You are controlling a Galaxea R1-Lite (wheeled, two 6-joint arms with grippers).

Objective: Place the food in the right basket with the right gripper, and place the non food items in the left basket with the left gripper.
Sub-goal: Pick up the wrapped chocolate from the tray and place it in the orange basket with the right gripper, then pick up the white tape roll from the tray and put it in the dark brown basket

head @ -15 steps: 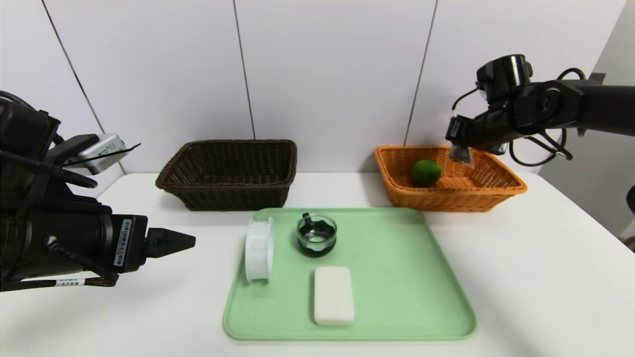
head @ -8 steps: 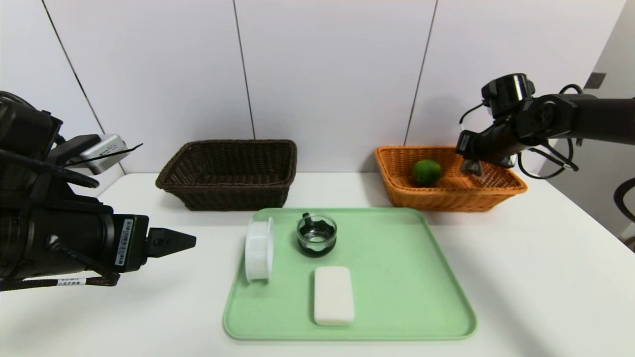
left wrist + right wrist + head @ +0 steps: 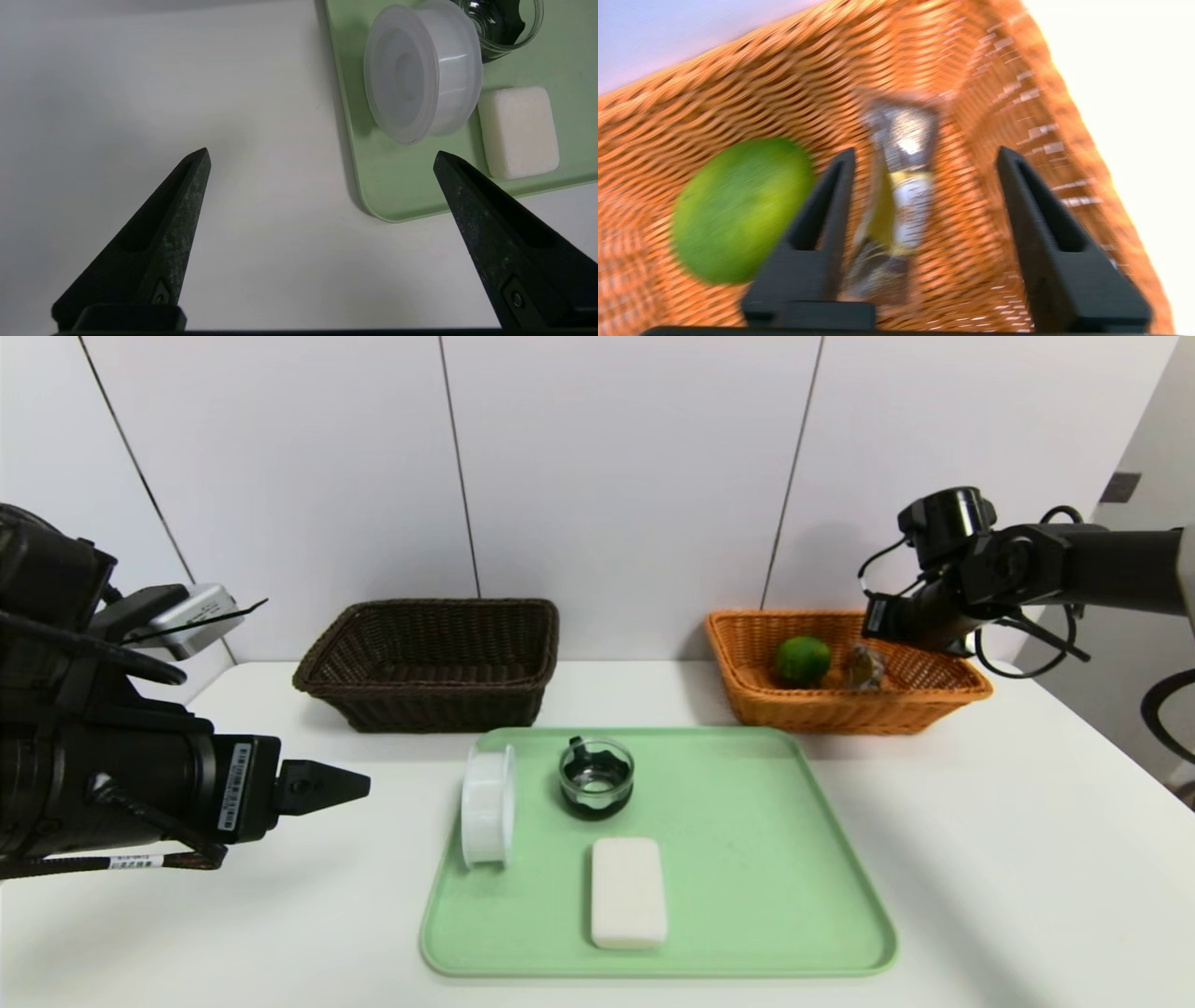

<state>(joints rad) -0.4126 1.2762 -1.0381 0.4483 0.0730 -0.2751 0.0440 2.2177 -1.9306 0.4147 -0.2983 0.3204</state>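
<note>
A glossy green lime (image 3: 801, 660) and a short clear-wrapped stick of sweets (image 3: 865, 667), gold and brown inside crinkled film, lie side by side in the orange-tan woven wicker basket (image 3: 747, 644). The right gripper (image 3: 924, 156) hangs just above the sweets, its black pointed fingers spread apart and holding nothing. On the smooth pale green tray (image 3: 747, 859) sit a round white plastic tub on its side, a small clear glass cup (image 3: 596, 777) and a white soap-like bar (image 3: 628, 892). The dark brown wicker basket (image 3: 434, 658) stands behind. The left gripper (image 3: 322, 156) hovers spread wide over the white table (image 3: 140, 93) beside the tray.
</note>
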